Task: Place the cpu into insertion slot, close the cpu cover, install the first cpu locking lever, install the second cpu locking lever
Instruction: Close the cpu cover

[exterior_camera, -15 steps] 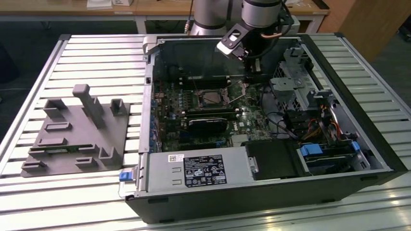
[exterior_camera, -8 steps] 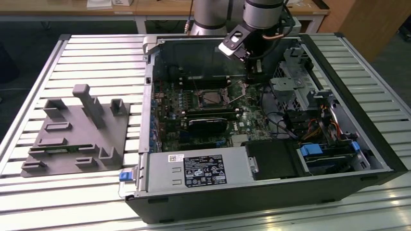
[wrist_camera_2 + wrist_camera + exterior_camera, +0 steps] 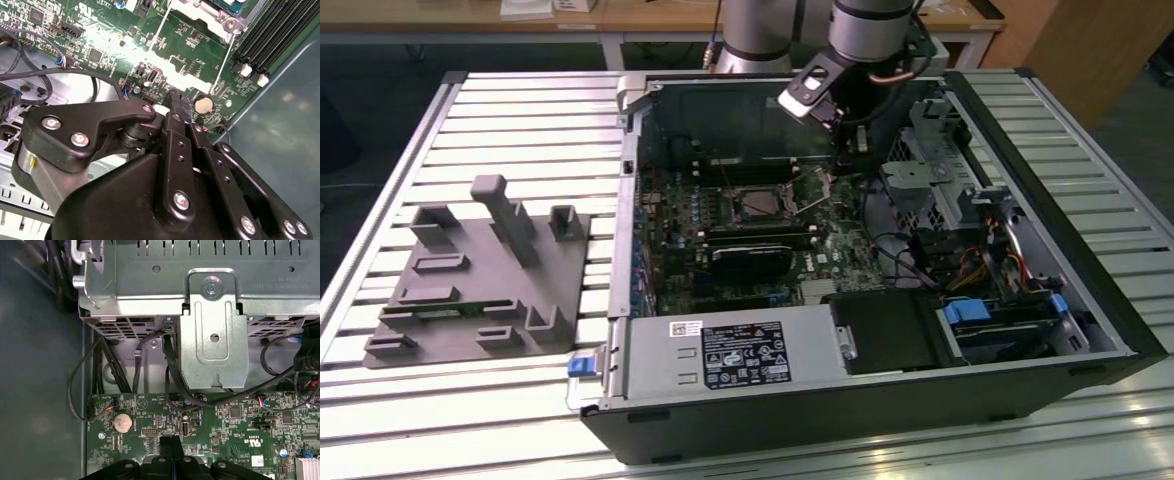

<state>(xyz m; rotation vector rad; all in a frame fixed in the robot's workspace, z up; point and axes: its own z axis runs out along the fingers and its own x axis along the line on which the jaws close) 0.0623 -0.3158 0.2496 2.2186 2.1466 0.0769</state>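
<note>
End effector hangs vertically from the arm at the exterior view's upper centre, matte black fingers pressed together above the green motherboard. Square, silver-rimmed insertion slot sits mid-frame, just beside it.

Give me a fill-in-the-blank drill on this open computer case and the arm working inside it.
1. The grey plastic fixture lies on the slatted metal table, to the exterior view's ___ of the open black computer case.
2. The round silvery coin battery sits on the ___ circuit board.
3. In both wrist views the black hand hangs over that board with its fingers ___.

Missing words: left; green; shut.
</note>
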